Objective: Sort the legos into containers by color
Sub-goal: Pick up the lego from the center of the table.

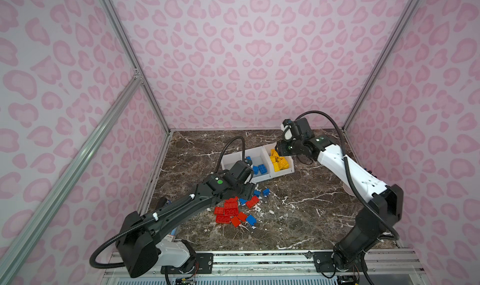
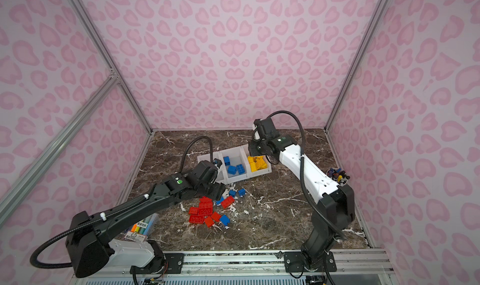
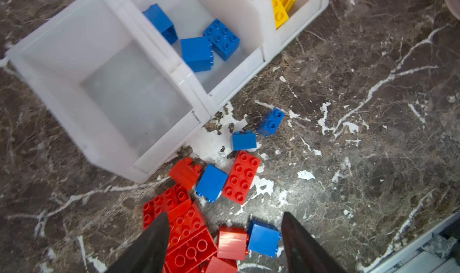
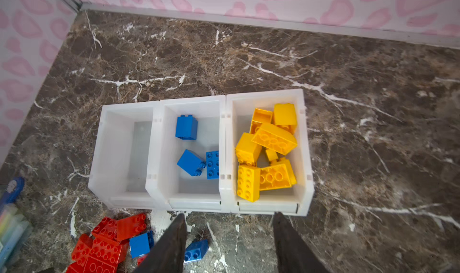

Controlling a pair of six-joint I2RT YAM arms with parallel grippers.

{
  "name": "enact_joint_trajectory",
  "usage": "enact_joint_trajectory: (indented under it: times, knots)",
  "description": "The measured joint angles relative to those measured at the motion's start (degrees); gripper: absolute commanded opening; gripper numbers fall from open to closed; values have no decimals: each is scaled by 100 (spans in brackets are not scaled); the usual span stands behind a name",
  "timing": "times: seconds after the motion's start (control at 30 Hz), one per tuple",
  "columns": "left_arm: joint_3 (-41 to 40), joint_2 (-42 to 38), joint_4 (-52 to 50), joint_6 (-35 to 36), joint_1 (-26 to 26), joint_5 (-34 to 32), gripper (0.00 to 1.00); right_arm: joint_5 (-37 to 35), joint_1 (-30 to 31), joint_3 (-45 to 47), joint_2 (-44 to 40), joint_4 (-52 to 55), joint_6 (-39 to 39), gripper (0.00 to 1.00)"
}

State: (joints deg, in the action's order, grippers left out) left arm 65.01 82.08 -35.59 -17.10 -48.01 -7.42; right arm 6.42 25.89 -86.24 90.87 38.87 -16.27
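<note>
Three joined white containers (image 1: 262,148) stand in a row at the table's middle back. The left one (image 4: 129,105) is empty, the middle one (image 4: 193,100) holds three blue legos (image 4: 190,162), and the right one (image 4: 263,93) holds several yellow legos (image 4: 270,147). Loose red legos (image 1: 230,211) and blue legos (image 1: 261,192) lie in front of the containers. My left gripper (image 3: 225,214) hangs open over this pile, with a small red brick (image 3: 232,243) and a blue brick (image 3: 263,238) below its gap. Near the yellow container my right gripper (image 4: 229,214) is raised, open and empty.
A cup of pens (image 2: 337,176) stands by the right wall, behind my right arm. A box of markers (image 2: 141,227) lies at the front left under my left arm. Patterned walls close in three sides, and a metal rail (image 1: 259,257) runs along the front.
</note>
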Motion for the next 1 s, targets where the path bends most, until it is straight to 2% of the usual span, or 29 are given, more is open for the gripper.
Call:
enact_joint_trajectory:
  times: [0.23, 0.43, 0.7, 0.93, 1.0]
  knots:
    - [1276, 1786, -28, 597, -136, 205, 63, 44, -356, 1961, -1829, -214, -352, 55]
    - [1878, 2577, -105, 975, -146, 343, 59, -11, -691, 2712, -2728, -254, -573, 55]
    - [2251, 3250, -299, 1290, -157, 468, 51, 26, -951, 2850, -3049, -227, -671, 55]
    - [2332, 3536, -404, 1434, -162, 592, 38, 70, -1008, 2889, -3062, -214, -704, 55]
    - [2387, 3620, -426, 1473, -162, 603, 28, 72, -1010, 2905, -3067, -216, -708, 54]
